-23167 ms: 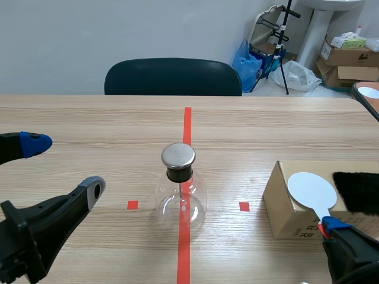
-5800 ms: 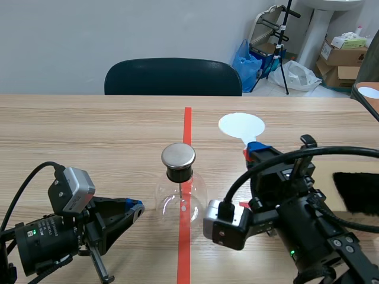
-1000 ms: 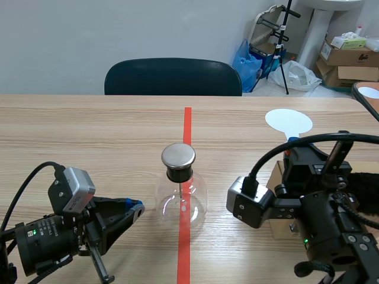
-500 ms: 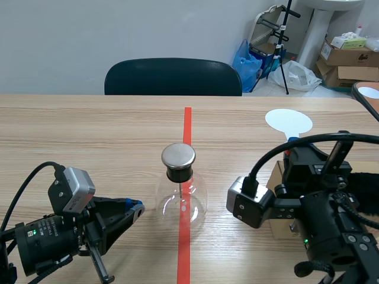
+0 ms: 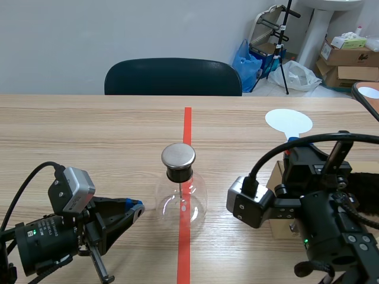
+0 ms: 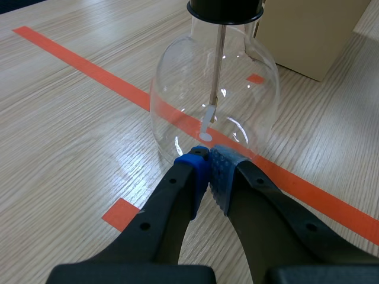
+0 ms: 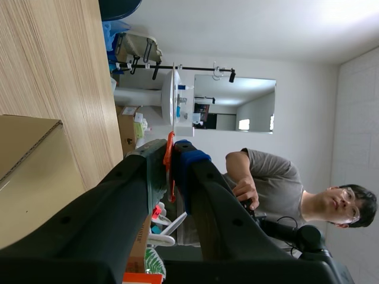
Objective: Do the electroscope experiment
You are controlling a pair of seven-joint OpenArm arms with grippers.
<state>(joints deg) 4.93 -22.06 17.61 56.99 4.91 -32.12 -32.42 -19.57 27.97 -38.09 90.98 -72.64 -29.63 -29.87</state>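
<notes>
The electroscope, a round glass flask [image 5: 181,198] with a black neck and a metal cap [image 5: 178,155], stands on the red tape line. In the left wrist view the flask [image 6: 177,106] shows its rod [image 6: 218,65] and small leaf inside. My left gripper [image 5: 137,207] lies low on the table left of the flask, shut on nothing, its tips [image 6: 208,158] at the glass base. My right gripper [image 5: 289,151] is raised right of the flask, shut on the handle of a white round paddle [image 5: 288,120]. Edge-on, the paddle [image 7: 173,97] rises from between the right gripper [image 7: 168,149] fingers.
A cardboard box [image 5: 276,190] sits behind my right arm, with black fur [image 5: 362,190] on it. A dark chair [image 5: 173,77] stands at the table's far edge. A person in a grey shirt [image 7: 273,177] shows in the right wrist view, beyond the table.
Nothing has moved in the last second. Several seconds back the paddle hung nearer the flask's cap; my right arm has since carried it off to the right.
</notes>
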